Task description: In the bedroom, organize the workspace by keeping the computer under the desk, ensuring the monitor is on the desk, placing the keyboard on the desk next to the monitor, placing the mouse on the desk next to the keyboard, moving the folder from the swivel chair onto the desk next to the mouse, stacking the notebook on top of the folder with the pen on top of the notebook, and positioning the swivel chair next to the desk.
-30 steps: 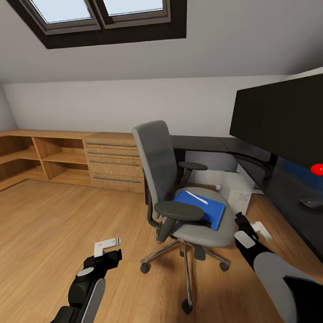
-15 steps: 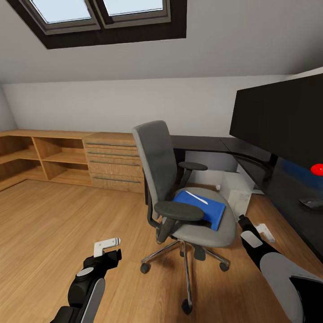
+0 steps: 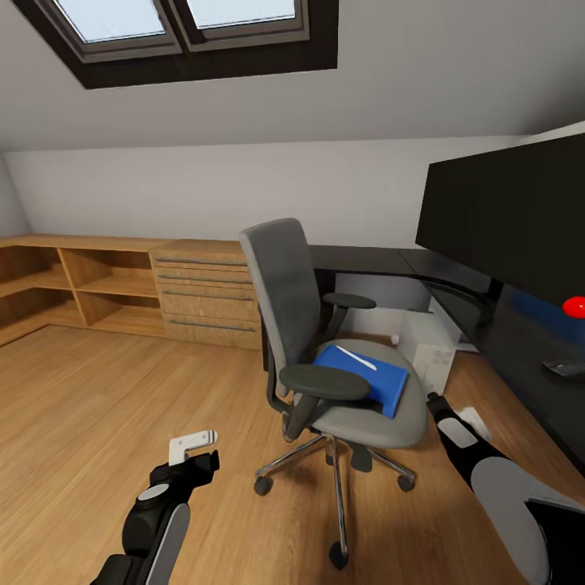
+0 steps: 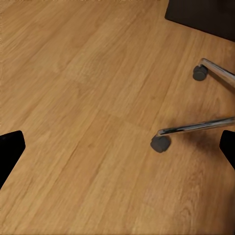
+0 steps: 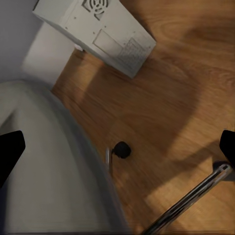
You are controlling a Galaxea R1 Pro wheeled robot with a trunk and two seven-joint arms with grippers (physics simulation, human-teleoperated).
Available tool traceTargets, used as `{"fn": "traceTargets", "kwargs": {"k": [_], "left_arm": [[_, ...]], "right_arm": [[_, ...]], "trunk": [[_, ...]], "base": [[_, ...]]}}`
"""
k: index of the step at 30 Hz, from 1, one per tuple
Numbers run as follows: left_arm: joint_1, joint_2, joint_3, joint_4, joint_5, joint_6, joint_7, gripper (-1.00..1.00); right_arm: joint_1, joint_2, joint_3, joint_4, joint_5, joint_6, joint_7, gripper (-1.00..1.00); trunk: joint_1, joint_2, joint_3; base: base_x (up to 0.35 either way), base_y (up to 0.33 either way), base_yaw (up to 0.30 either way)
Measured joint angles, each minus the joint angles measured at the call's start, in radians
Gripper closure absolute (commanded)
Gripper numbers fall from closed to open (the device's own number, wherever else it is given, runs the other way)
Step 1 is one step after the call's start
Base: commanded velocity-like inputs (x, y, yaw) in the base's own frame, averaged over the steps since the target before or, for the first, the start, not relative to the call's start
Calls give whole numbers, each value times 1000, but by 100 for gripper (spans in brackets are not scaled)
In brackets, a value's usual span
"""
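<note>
**Right arm sits closer to the folder on the chair**

The left gripper [image 3: 193, 445], black fingers spread and empty, hangs low over the light wood floor [image 3: 97, 390], well apart from the grey padded swivel chair [image 3: 325, 341]. The flat bright blue folder [image 3: 366, 375] lies on its seat, long axis running 10 to 4 o'clock, thin white pen [image 3: 356, 357] on top. The right gripper [image 3: 465, 418], fingers apart and empty, is just beside the seat; the folder lies toward 10 o'clock from it. The white tower computer [image 5: 98, 29] stands under the glossy black desk [image 3: 520, 341].

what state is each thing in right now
swivel chair: upright, away from desk
folder: flat on chair seat
pen: lying on folder
computer: on floor under desk
monitor: standing on desk
left gripper: open, empty
right gripper: open, empty
</note>
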Motion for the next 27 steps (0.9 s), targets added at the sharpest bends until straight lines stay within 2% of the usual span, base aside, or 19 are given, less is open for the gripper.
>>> {"fn": "traceTargets", "kwargs": {"k": [3, 8, 20, 27], "left_arm": [[0, 0, 2, -1, 0, 0, 1, -100], [0, -1, 0, -1, 0, 1, 3, -100], [0, 0, -2, 3, 1, 1, -1, -100], [0, 1, -2, 7, 1, 0, -3, -100]], "right_arm": [[0, 1, -25, 0, 0, 5, 0, -100], [0, 1, -60, -1, 0, 14, -1, -100], [0, 2, -66, -3, 1, 16, 1, -100], [0, 4, -66, -3, 2, 16, 1, -100]], "trunk": [[0, 0, 0], [2, -1, -19], [3, -1, -23], [2, -1, -23]], "base": [[0, 0, 0], [0, 0, 0], [1, 0, 0], [205, 0, 0]]}}
